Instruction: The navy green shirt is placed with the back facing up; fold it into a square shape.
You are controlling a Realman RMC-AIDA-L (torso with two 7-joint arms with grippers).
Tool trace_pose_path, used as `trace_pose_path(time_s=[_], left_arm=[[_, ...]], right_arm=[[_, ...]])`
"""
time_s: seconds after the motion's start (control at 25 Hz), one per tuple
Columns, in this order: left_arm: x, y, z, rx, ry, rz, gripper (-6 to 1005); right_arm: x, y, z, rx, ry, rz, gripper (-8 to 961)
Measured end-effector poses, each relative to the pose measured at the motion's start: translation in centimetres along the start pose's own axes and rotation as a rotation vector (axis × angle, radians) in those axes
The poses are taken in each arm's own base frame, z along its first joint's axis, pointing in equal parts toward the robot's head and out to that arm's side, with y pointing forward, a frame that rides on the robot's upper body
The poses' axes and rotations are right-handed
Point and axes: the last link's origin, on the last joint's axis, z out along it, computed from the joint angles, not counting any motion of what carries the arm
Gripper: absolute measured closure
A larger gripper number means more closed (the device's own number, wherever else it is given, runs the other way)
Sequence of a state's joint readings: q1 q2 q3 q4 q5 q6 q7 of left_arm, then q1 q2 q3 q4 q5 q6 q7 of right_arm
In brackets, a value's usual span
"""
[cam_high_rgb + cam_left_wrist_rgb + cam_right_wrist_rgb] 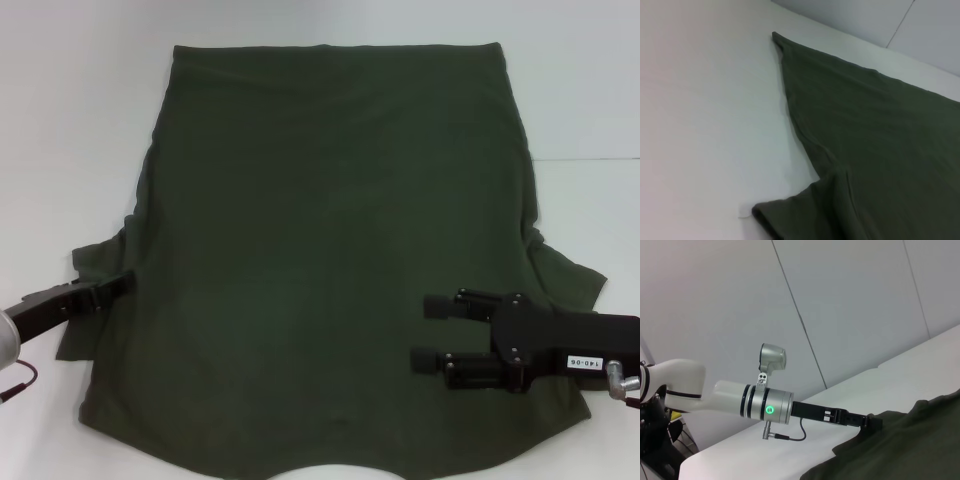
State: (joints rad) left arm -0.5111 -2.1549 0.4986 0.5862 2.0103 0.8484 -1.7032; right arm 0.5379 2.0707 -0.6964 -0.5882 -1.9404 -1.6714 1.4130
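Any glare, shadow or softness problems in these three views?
Head view: even light, soft overall, the dark olive-green fabric shirt shows little fold detail. Left wrist view: pinkish tint on the white table, no glare. Right wrist view: the left arm's green indicator light glows.

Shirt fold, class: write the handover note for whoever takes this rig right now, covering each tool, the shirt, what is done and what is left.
Left tool: at the shirt's left sleeve edge; grip unclear.
Right tool: open, over the shirt's near right part, holding nothing.
Shirt: spread flat on the white table, plain side up, sleeves out to both sides.
Done: no fold visible.
Left: all folds into a square.
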Motion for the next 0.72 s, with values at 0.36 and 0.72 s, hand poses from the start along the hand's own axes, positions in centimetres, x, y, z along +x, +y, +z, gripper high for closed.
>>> trace_pose_path(time_s=[0.36, 0.72], left_arm=[[0.4, -0.4, 0.1, 0.031, 0.003, 0.021, 352], [1.4, -0.8, 0.0, 0.052, 0.007, 0.059, 840]], right_arm=[[0.1, 0.0, -0.1, 0.005, -0.004, 0.005, 45], [0.1, 0.0, -0.2, 0.007, -0.01, 0.007, 44]])
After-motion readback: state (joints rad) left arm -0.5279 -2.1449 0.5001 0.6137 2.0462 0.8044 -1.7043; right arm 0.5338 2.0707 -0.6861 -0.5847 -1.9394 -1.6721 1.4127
